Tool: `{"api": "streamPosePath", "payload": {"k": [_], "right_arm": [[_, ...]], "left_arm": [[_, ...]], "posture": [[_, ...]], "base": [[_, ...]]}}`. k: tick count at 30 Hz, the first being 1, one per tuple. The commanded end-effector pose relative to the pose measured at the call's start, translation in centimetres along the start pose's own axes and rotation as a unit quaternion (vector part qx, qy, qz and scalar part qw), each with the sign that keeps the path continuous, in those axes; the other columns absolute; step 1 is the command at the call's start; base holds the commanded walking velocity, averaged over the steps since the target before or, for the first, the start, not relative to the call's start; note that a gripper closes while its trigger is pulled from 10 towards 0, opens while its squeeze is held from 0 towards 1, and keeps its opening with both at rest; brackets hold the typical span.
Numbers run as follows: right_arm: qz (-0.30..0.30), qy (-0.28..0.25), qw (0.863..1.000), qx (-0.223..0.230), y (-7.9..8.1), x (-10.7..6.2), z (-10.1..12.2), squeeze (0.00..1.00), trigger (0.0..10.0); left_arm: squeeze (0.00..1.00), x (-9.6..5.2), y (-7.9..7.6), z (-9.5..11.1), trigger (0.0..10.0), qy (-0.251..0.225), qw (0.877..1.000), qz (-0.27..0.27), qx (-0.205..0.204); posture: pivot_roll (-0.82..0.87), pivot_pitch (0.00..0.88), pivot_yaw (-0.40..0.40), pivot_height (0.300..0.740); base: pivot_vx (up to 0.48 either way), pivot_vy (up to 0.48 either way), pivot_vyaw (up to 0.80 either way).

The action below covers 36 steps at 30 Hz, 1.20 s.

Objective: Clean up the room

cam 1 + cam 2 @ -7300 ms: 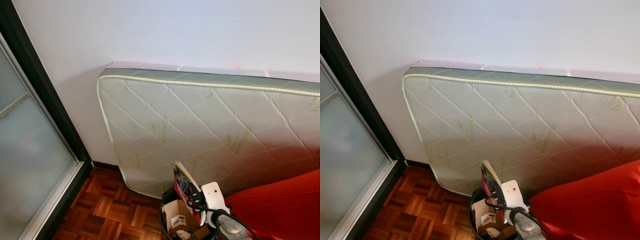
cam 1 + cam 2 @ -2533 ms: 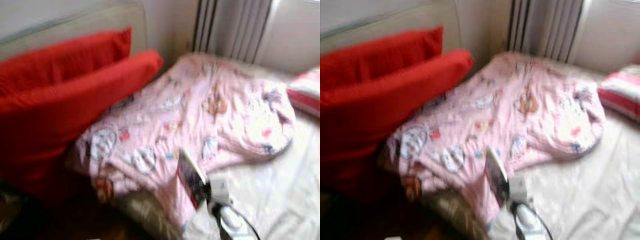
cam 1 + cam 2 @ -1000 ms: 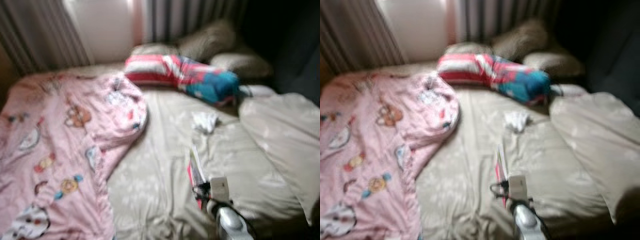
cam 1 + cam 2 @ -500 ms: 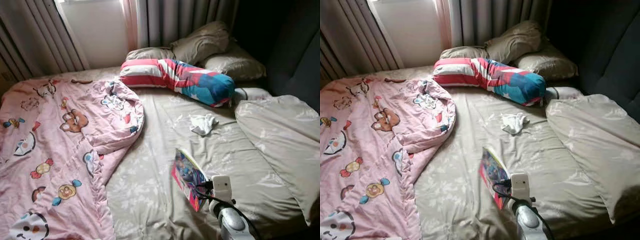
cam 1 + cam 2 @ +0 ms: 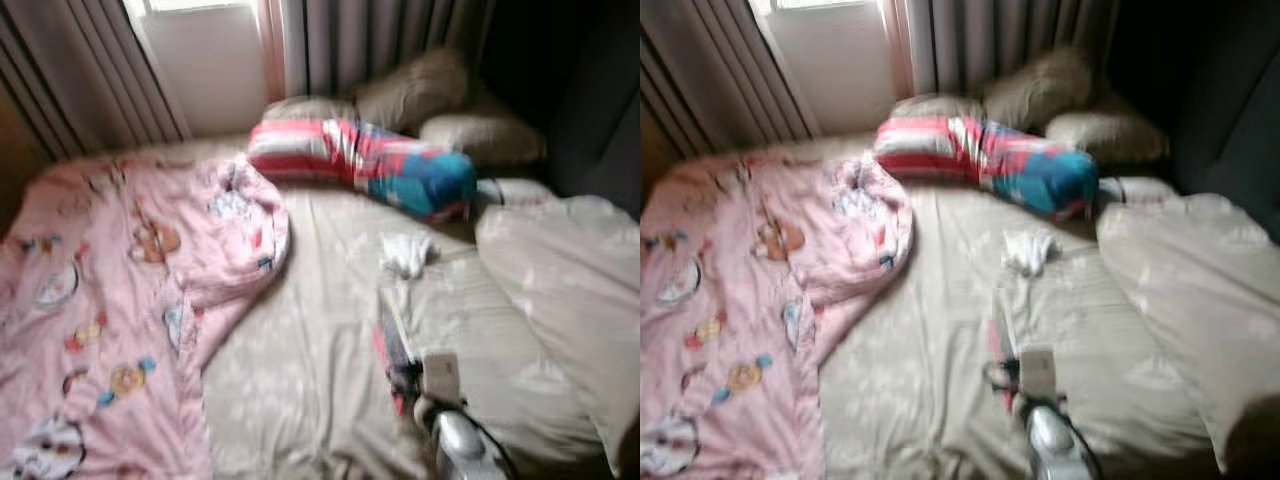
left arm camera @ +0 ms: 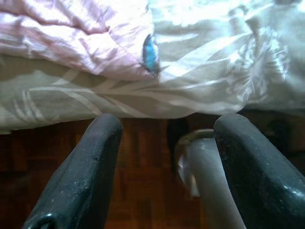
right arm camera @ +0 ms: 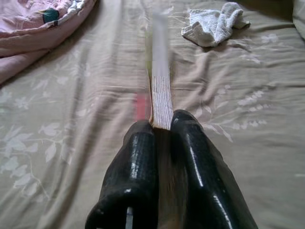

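My right gripper (image 7: 162, 126) is shut on a thin colourful book (image 7: 159, 90), held edge-on a little above the beige bed sheet (image 5: 290, 380). From the head views the book (image 5: 392, 340) stands in front of the silver right wrist (image 5: 455, 450). A crumpled white cloth (image 7: 214, 24) lies on the sheet beyond the book. My left gripper (image 6: 169, 126) hangs open beside the bed's edge over the parquet floor (image 6: 143, 191), with nothing between its fingers.
A pink cartoon-print blanket (image 5: 120, 290) covers the bed's left half. A red, white and blue striped bolster (image 5: 365, 165) and beige pillows (image 5: 410, 90) lie at the head. A bunched beige duvet (image 5: 560, 290) sits on the right. Curtains (image 5: 340, 40) hang behind.
The camera has swung from a mattress leaning on a wall round to the bed. The book stays in my right gripper and has turned from cover-on to edge-on. The picture has blurred.
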State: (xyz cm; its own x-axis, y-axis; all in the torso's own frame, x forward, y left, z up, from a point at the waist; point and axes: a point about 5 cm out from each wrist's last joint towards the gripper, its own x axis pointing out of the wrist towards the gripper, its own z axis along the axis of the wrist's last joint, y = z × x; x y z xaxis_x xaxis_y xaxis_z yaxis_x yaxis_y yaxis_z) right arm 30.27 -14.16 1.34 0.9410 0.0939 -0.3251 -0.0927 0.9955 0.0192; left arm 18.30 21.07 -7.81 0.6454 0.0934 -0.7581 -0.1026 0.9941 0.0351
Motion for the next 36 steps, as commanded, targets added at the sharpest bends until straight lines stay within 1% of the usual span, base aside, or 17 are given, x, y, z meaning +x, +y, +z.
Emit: {"api": "streamPosePath", "payload": {"k": [1, 14, 18, 36], "right_arm": [[-0.009, -0.017, 1.000, 0.001, -0.67, 0.05, 0.58, 0.00, 10.0], [-0.016, -0.018, 1.000, 0.005, -0.86, 0.06, 0.64, 0.00, 10.0], [-0.022, -0.021, 0.999, 0.016, -1.00, 0.09, 0.73, 0.00, 10.0], [-0.043, -0.035, 0.998, 0.036, -1.47, 0.16, 1.21, 0.00, 10.0]], "left_arm": [[0.00, -0.28, -0.44, -1.37, 10.0, 0.025, 1.000, -0.007, 0.001], [0.00, -0.26, -0.45, -1.33, 10.0, 0.024, 1.000, -0.006, -0.002], [0.00, -0.27, -0.45, -1.37, 10.0, 0.024, 1.000, -0.005, -0.006], [0.00, -0.27, -0.43, -1.38, 10.0, 0.026, 1.000, -0.006, -0.003]], "posture": [[0.02, 0.122, 0.047, 0.740], [0.02, 0.135, 0.046, 0.740], [0.02, 0.138, 0.046, 0.740], [0.02, 0.149, 0.046, 0.740]], "base": [[0.000, -0.292, 0.00], [0.000, -0.294, 0.00], [0.000, 0.000, 0.00], [0.000, 0.000, 0.00]]}}
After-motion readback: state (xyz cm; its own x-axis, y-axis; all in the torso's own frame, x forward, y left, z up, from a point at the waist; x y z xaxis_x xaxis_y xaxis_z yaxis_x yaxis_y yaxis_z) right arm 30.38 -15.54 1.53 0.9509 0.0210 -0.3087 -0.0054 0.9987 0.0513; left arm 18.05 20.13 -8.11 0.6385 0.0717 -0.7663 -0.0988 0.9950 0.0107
